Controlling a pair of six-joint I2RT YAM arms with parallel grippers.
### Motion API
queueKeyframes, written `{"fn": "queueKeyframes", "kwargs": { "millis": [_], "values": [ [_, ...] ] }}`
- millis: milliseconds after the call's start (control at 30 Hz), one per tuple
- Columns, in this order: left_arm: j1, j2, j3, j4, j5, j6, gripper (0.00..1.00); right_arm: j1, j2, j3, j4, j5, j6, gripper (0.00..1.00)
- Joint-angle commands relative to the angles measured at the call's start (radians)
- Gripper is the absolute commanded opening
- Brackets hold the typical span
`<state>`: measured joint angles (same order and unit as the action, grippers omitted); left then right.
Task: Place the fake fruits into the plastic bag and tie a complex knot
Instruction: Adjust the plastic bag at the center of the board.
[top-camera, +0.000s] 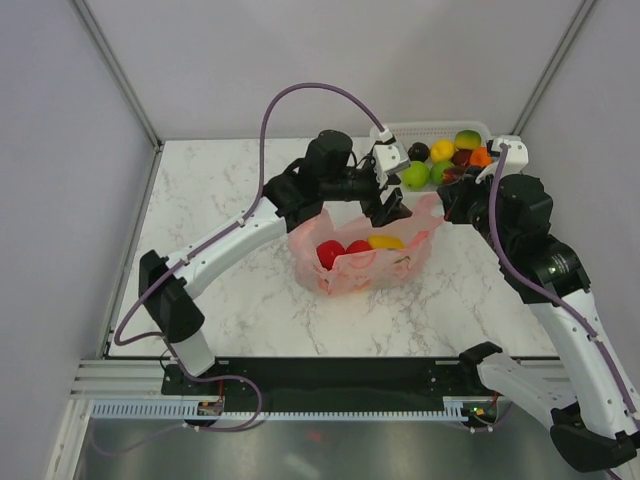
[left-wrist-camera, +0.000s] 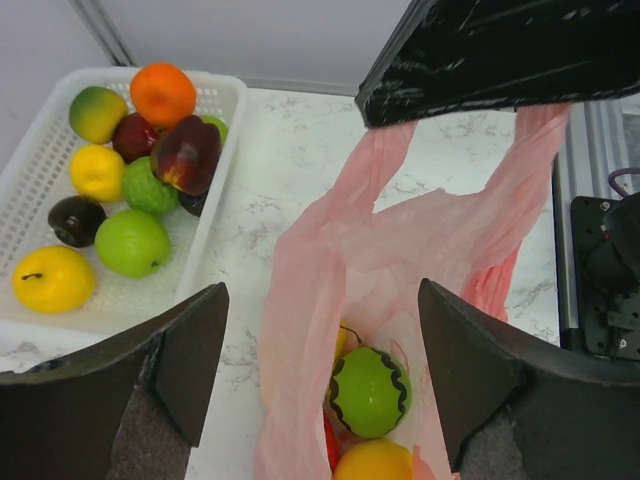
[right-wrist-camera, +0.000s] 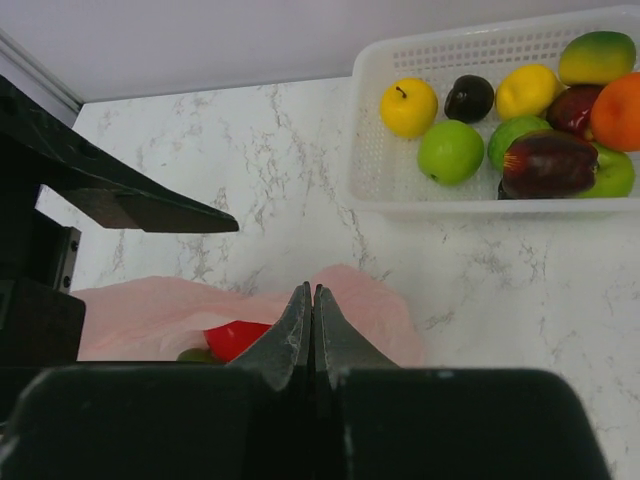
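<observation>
bag (left-wrist-camera: 400, 240) handle pinched up by shut right hand (right-wrist-camera: 312, 292) so mouth gapes; left hand (left-wrist-camera: 320, 290) held open, empty, over fruits (left-wrist-camera: 370, 390) inside

The plastic bag (top-camera: 365, 262) is pink, the basket (right-wrist-camera: 370, 190) white lattice, the table (top-camera: 230, 300) grey-veined marble.

White marble table (top-camera: 210, 190): pink plastic bag (top-camera: 372, 268) mid-table, white lattice basket (top-camera: 432, 126) far right corner.

The counter (top-camera: 225, 190) is white with thin grey lines. Plain pale walls (top-camera: 330, 50) stand round three sides. Grey metal posts (top-camera: 118, 72) rise at the back corners. The light is soft.
</observation>
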<state>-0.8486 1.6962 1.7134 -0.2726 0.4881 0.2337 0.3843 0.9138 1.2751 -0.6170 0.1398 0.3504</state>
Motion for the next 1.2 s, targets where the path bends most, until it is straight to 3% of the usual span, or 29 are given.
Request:
{"fn": "queueKeyframes", "kwargs": {
  "millis": [0, 133, 267, 400, 567, 733, 867, 900, 967, 1067, 1167],
  "values": [
    [-0.003, 0.036, 0.003, 0.036, 0.046, 0.052, 0.82, -0.002, -0.023, 0.013, -0.009, 0.05, -0.021, 0.0],
    [-0.015, 0.046, -0.032, 0.036, 0.058, 0.064, 0.78, -0.001, -0.039, 0.009, -0.018, 0.075, -0.022, 0.0],
    [-0.021, 0.039, -0.066, 0.036, 0.046, 0.069, 0.65, -0.002, -0.052, 0.004, -0.024, 0.096, -0.024, 0.0],
    [-0.03, 0.031, -0.101, 0.036, 0.044, 0.072, 0.66, -0.001, -0.055, 0.001, -0.026, 0.099, -0.024, 0.0],
    [-0.052, 0.039, -0.117, 0.042, 0.06, 0.082, 0.76, -0.002, -0.059, -0.002, -0.023, 0.099, -0.024, 0.0],
    [-0.053, 0.04, -0.112, 0.065, 0.053, 0.067, 0.73, -0.002, -0.062, -0.006, -0.024, 0.098, -0.025, 0.0],
    [-0.053, 0.037, -0.123, 0.046, 0.026, 0.075, 0.46, -0.001, -0.062, -0.008, -0.024, 0.101, -0.027, 0.0],
    [-0.053, 0.036, -0.124, 0.038, 0.024, 0.088, 0.32, -0.001, -0.062, -0.01, -0.023, 0.101, -0.028, 0.0],
    [-0.053, 0.025, -0.141, 0.027, 0.032, 0.104, 0.16, -0.002, -0.064, -0.011, -0.024, 0.103, -0.025, 0.0],
    [-0.053, -0.003, -0.172, 0.019, 0.061, 0.119, 0.04, -0.001, -0.069, -0.016, -0.02, 0.113, -0.021, 0.0],
    [-0.055, -0.047, -0.205, 0.012, 0.101, 0.118, 0.02, -0.001, -0.07, -0.02, -0.02, 0.126, -0.018, 0.0]
  ]
}}
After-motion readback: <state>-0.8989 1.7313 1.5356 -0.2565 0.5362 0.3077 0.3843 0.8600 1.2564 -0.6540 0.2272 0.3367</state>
